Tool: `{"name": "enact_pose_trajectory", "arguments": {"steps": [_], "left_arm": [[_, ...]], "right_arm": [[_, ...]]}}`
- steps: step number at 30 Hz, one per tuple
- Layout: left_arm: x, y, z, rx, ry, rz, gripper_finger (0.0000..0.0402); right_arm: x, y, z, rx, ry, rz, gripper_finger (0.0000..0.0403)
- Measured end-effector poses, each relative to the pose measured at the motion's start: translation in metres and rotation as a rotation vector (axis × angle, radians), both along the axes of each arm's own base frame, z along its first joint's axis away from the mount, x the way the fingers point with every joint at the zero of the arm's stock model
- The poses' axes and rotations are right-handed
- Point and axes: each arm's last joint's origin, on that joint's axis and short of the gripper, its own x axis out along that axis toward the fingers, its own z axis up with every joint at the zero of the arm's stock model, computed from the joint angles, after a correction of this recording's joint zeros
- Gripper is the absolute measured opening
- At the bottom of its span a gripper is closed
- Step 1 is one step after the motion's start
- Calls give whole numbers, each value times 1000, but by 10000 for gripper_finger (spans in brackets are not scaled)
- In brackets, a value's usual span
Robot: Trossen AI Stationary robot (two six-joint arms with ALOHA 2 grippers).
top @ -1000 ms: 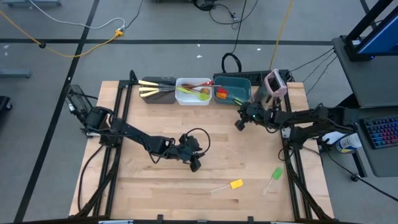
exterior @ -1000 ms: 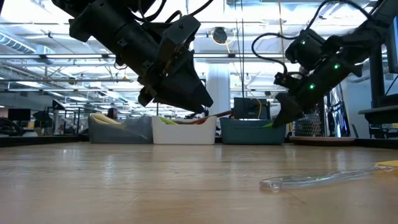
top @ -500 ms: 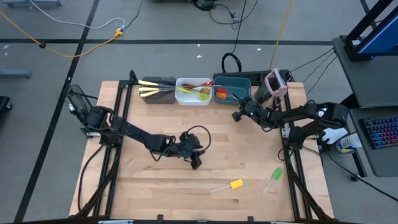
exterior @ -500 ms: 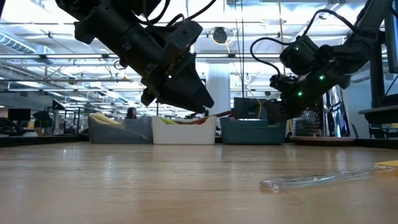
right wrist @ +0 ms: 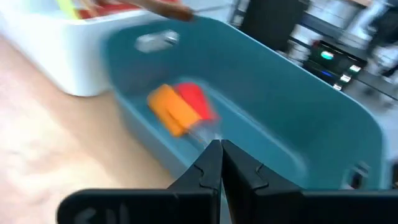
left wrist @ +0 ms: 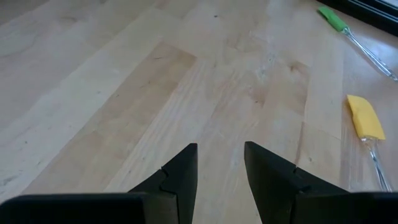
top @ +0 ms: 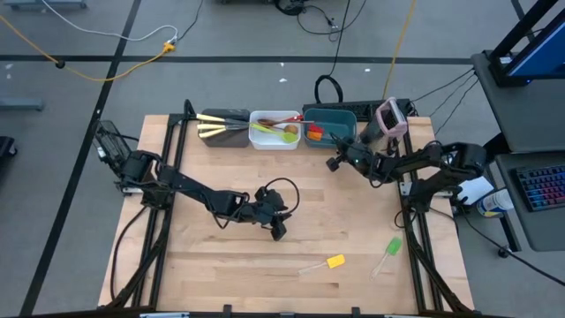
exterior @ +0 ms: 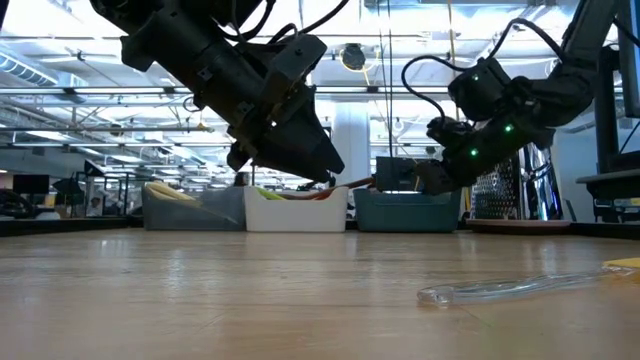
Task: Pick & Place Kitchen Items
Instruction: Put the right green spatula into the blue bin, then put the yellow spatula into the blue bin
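On the wooden table [top: 221, 265] I see two spatulas lying near the front right: a yellow-headed spatula [top: 334, 261] and, well apart from it, a green-headed spatula [top: 392, 246]. My left gripper [top: 277, 233] hovers mid-table, fingers apart and holding nothing. My right gripper [top: 334, 163], fingers pressed together and empty, sits beside the teal tub [top: 340, 117], where orange and red spatula heads [right wrist: 180, 107] lie.
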Motion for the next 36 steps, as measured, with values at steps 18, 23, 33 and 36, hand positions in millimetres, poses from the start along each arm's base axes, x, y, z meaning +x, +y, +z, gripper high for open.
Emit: {"name": "enact_pose_trajectory", "arguments": {"steps": [18, 23, 33, 36], "left_arm": [[0, 0, 0, -4, -3, 2, 136], [0, 0, 0, -1, -3, 0, 136], [0, 0, 0, 16, 0, -12, 136], [0, 0, 0, 29, 3, -22, 136]], "right_arm": [[25, 56, 19, -8, -83, 706, 59], [27, 73, 17, 23, -73, 772, 111], [27, 129, 11, 97, -24, 990, 167], [25, 150, 11, 132, -37, 1059, 171]]}}
